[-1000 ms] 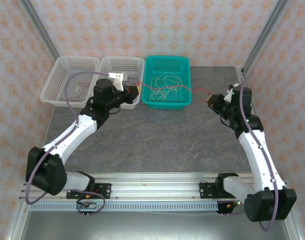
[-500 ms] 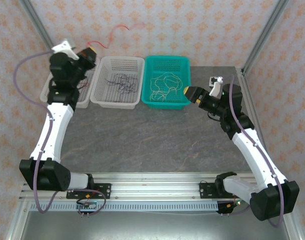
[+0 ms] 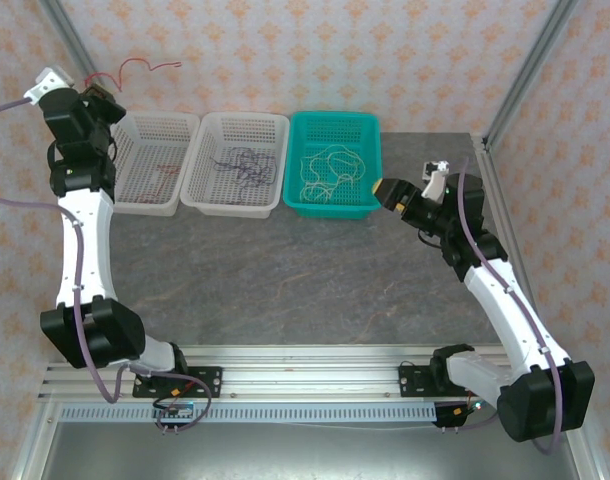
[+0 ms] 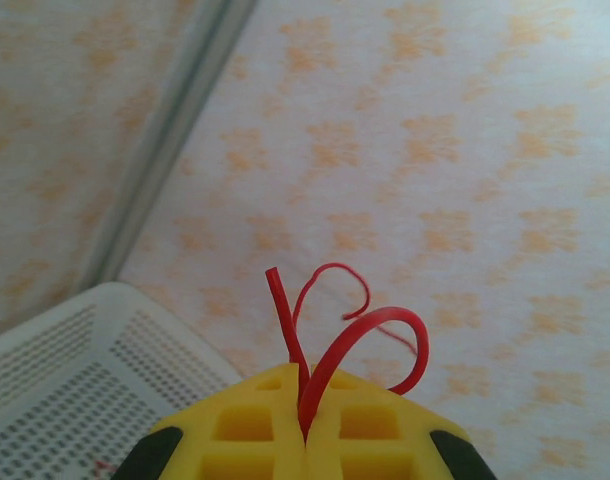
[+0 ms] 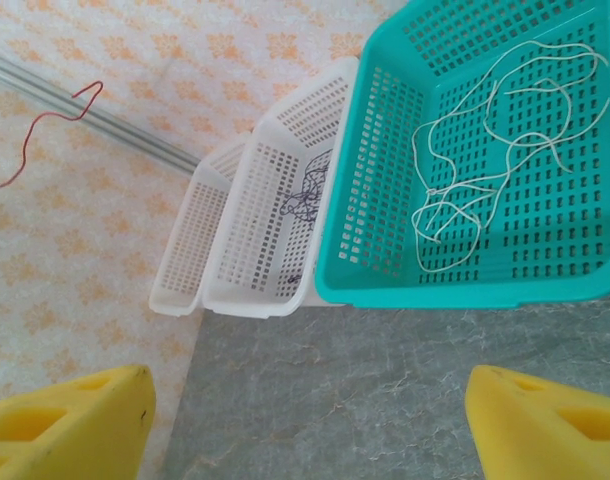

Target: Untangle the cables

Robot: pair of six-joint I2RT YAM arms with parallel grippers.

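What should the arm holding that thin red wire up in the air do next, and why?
Probably lower the left gripper over the leftmost white plastic basket and release: it pinches the thin red wire aloft, its ends waving free.

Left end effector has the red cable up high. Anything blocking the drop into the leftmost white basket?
Nothing visible. The red cable is pinched in the shut left end effector, raised beside the leftmost white basket, whose top is open; only air between them.
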